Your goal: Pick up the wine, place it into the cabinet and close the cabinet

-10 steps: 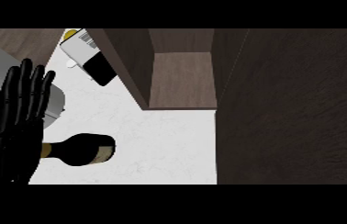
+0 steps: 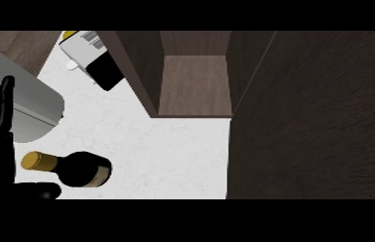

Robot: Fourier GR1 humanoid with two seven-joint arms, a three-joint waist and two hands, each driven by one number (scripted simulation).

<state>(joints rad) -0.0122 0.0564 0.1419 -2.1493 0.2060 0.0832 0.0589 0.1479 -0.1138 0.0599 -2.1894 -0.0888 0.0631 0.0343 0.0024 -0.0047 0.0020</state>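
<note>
Fingers [image 2: 7, 94] of left hand [image 2: 6, 137] straight, open, holding nothing; wine bottle [image 2: 77, 168] just right of it, standing upright; open cabinet [image 2: 194, 87] beyond; right hand unseen.

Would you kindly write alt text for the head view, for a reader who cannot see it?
A dark wine bottle with a gold cap stands on the white counter, below an open cabinet. The left hand shows at the left edge, fingers straight.

One wine bottle [image 2: 70, 168], one cabinet [image 2: 194, 82], perhaps.
</note>
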